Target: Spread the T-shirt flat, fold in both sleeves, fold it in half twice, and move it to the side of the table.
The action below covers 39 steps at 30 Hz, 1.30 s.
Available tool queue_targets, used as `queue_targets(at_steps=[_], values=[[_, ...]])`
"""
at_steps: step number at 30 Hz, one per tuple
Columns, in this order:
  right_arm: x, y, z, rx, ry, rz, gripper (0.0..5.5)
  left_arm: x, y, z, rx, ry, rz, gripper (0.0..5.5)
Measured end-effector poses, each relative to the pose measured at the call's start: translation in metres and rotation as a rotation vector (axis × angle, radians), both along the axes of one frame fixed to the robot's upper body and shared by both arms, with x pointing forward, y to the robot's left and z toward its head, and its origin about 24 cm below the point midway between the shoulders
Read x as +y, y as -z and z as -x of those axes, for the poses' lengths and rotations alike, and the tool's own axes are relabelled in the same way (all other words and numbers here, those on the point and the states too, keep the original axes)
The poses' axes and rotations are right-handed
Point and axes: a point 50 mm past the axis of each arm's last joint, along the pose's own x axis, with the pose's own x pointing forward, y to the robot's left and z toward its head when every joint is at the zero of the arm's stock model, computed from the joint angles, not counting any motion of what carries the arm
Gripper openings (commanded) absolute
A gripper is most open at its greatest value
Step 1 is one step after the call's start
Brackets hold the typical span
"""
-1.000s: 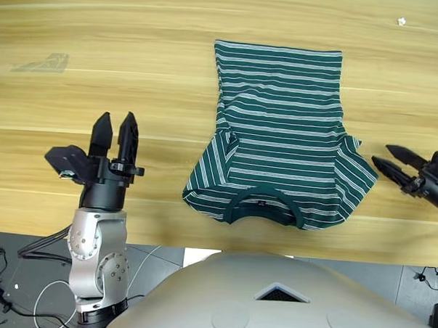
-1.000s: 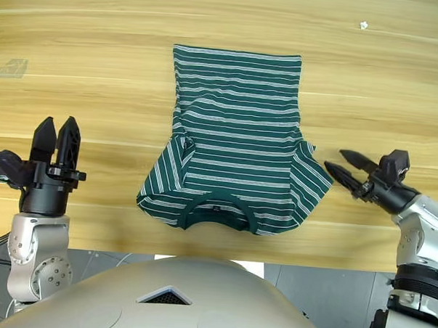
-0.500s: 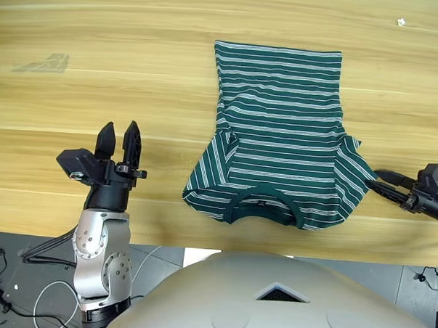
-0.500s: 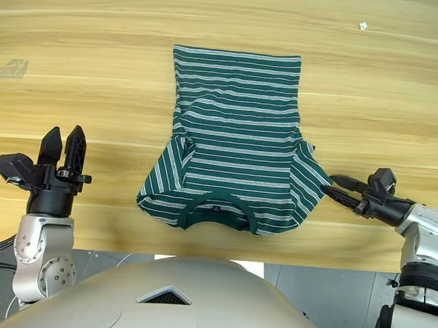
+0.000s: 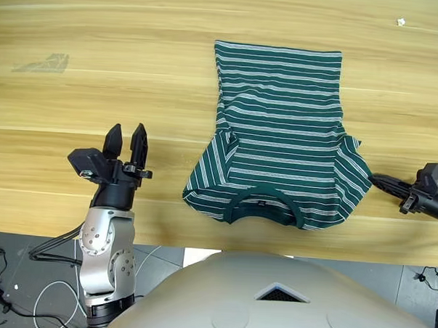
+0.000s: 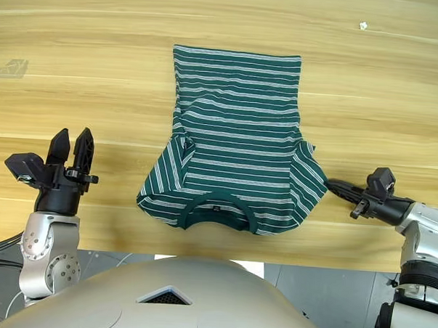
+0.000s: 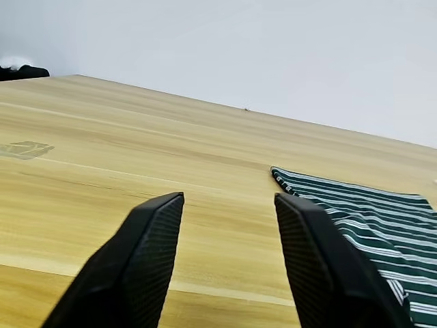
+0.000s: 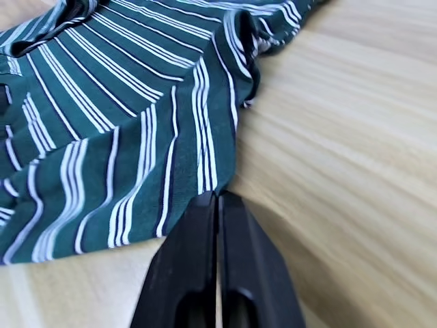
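right wrist view: right end effector [image 8: 217, 198] closed narrow, tips at the t-shirt [image 8: 116, 102] sleeve edge; left end effector [image 5: 127, 128] wide above the tabletop [image 5: 99, 72].

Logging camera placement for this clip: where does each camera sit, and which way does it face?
Left eye view: on the head, looking down over the light wooden table at the green white-striped T-shirt; the left gripper and right gripper show.
Right eye view: the other eye of the same head camera, with the same scene and both arms.
Left wrist view: on the left wrist, looking low across the table past its open fingers.
Right wrist view: on the right wrist, facing a sleeve, with its shut fingers at the sleeve's edge.
Shared: all four show the T-shirt.
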Motion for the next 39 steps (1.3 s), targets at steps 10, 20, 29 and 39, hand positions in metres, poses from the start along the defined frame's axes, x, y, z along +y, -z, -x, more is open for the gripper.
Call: queue_targets(at_steps=[10,20,29,39], values=[[0.039,-0.047,-0.02,-0.212,-0.195,-0.068,0.03,-0.007,0.002,-0.002,-0.002,0.023,0.008,2.5],[0.089,-0.028,-0.014,-0.241,-0.398,0.089,0.03,-0.011,0.007,-0.001,0.025,0.041,-0.017,2.5],[0.101,-0.02,-0.017,-0.256,-0.385,0.116,0.42,-0.015,0.012,-0.002,0.044,0.068,-0.033,2.5],[0.11,-0.03,-0.001,-0.151,-0.425,-0.113,2.11,-0.019,0.012,-0.001,0.037,0.119,-0.066,2.5]])
